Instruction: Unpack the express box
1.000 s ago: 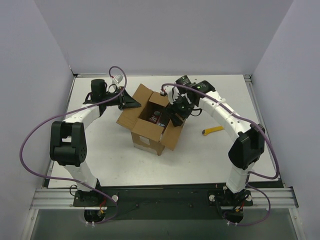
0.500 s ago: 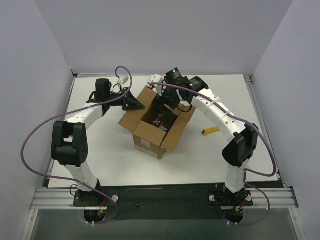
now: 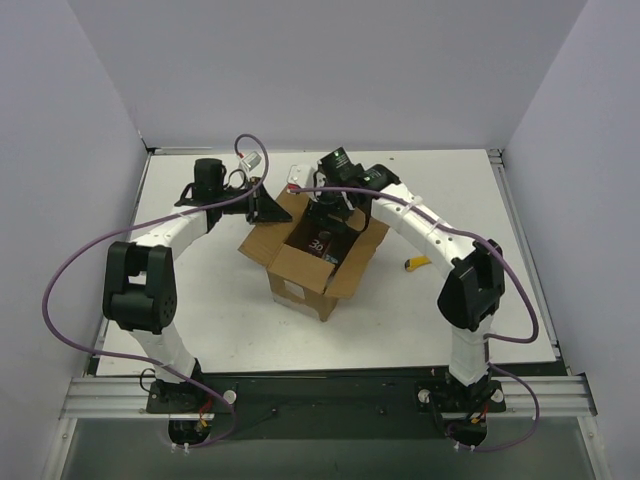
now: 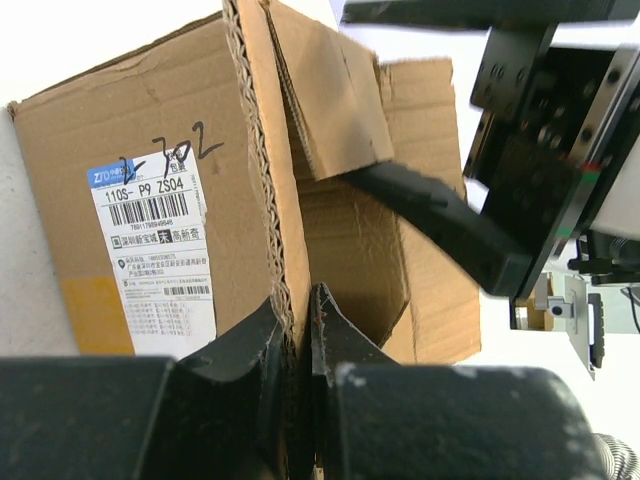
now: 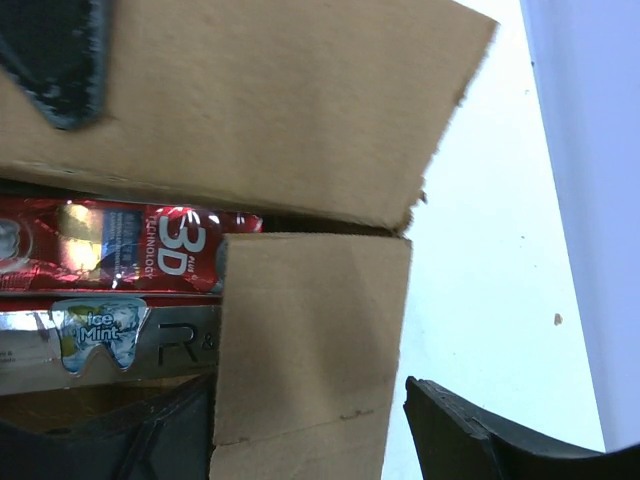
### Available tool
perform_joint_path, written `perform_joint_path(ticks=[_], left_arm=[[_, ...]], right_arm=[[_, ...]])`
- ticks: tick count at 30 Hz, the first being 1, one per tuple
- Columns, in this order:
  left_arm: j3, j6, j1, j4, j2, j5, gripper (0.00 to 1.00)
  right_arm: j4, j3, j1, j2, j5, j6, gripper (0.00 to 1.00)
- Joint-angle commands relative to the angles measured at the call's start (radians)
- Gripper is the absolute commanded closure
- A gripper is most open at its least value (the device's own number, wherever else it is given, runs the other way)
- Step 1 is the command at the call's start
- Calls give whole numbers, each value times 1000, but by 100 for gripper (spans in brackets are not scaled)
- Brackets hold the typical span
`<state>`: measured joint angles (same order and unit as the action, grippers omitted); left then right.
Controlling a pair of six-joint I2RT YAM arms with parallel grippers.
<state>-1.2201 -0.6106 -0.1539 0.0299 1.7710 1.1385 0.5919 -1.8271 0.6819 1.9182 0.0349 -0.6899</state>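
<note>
The express box (image 3: 300, 270) is a brown carton standing open mid-table, with a white label (image 4: 150, 250) on one side. My left gripper (image 3: 268, 205) is shut on the edge of the box's left flap (image 4: 262, 150); its fingertips (image 4: 298, 325) pinch the corrugated edge. My right gripper (image 3: 325, 212) hangs over the open top at the back. It is open, and an inner flap (image 5: 310, 340) stands between its fingers (image 5: 500, 440) without being pinched. A red-and-white product carton (image 5: 130, 245) lies inside the box.
A small yellow utility knife (image 3: 420, 263) lies on the table right of the box. The right arm's gripper body (image 4: 540, 170) is close to the left gripper over the box. White walls enclose the table on the left, back and right.
My right gripper has swung left and back, from the box's right flap to over its back opening. The box has shifted slightly. My left gripper has kept its hold on the flap.
</note>
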Motion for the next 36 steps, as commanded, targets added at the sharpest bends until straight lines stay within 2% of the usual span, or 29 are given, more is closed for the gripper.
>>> perform_joint_path(ticks=[1,17,23,28,31,36], left_arm=[[-41,77,-22,39,-27,64,83],[-116,247,-85,219,-7,56,83],[-121,284,-79,271,-8,52,84],[-119,301,-75,283,-1,50,84],[-124,302,-78,280,8,49,84],[-125,311,-78,291,10,49,84]], right_arm=[[-29,-49,-67,-62,-81,-31,29],[-29,-63,-182,-47,-72,3,29],[-20,-144,-239,-2,-49,105,29],[-18,-162,-268,-48,74,116,27],[-23,-150,-298,-62,163,144,20],[-12,-155,-367,-59,350,304,17]])
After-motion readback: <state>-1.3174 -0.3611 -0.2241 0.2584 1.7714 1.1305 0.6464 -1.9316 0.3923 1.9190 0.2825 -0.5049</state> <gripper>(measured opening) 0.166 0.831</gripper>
